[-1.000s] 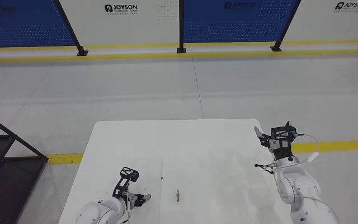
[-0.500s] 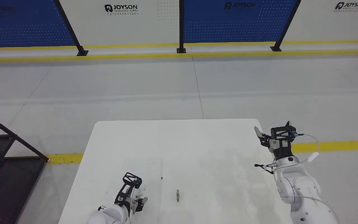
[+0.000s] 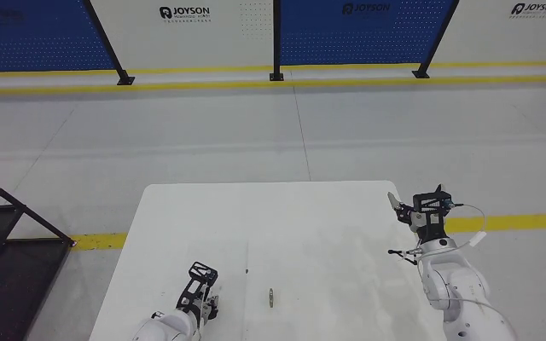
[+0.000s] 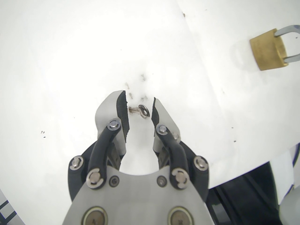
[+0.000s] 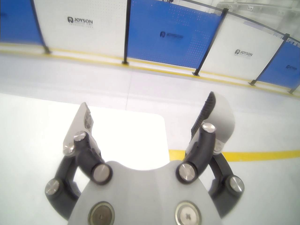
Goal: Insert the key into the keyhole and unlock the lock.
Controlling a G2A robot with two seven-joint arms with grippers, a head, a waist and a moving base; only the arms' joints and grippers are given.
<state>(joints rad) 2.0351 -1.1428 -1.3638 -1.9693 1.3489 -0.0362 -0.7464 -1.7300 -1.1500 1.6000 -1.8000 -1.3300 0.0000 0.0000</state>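
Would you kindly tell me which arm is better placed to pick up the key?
Left. The left gripper has open jaws either side of the key on the table; the right gripper hangs open at the table's far corner, well away from it.

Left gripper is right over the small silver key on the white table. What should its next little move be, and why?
Probably close the left gripper on the small silver key. Its open fingers straddle the key, which lies flat on the white table between them. The brass padlock lies apart on the table, so a firm grasp of the key likely has to come first.
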